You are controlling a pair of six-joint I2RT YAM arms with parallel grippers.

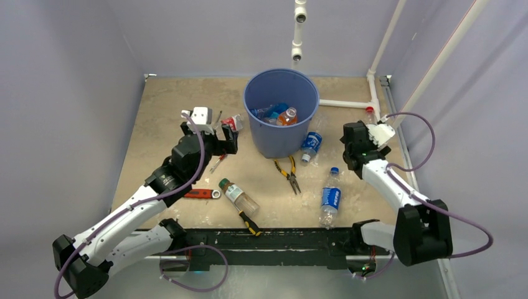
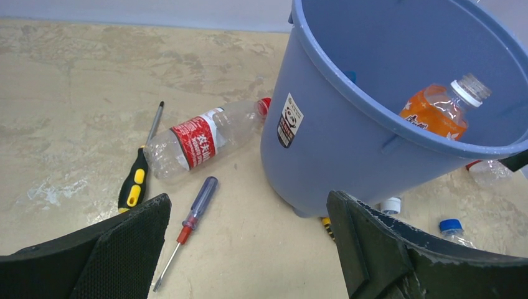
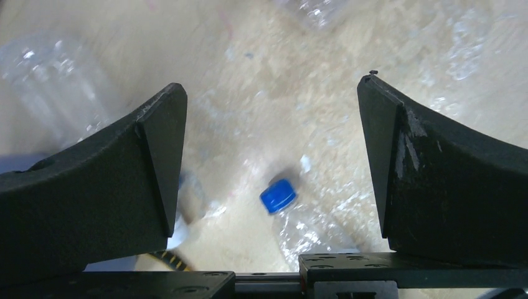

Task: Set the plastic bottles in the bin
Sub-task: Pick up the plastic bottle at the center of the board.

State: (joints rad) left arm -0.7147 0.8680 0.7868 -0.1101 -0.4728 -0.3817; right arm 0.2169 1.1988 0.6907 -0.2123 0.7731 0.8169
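Note:
The blue bin [image 1: 281, 112] stands at the table's far middle and holds an orange bottle [image 1: 287, 116] among others; it also shows in the left wrist view [image 2: 348, 124] with the orange bottle [image 2: 439, 112]. A red-label bottle [image 1: 231, 123] lies left of the bin, also seen in the left wrist view [image 2: 199, 137]. My left gripper [image 1: 227, 140] is open and empty just near of it. Blue-label bottles lie right of the bin [image 1: 311, 144] and nearer [image 1: 330, 196]. My right gripper [image 1: 350, 159] is open right of and beyond the nearer bottle's blue cap [image 3: 278, 195]. A green-capped bottle [image 1: 237, 195] lies near the front.
Pliers [image 1: 287, 174] lie in front of the bin. A yellow-black screwdriver [image 2: 134, 184] and a blue-red screwdriver [image 2: 193, 215] lie beside the red-label bottle. A red-handled tool [image 1: 202, 194] and another screwdriver [image 1: 250, 222] lie near the front. White pipes [image 1: 348, 104] run at the back right.

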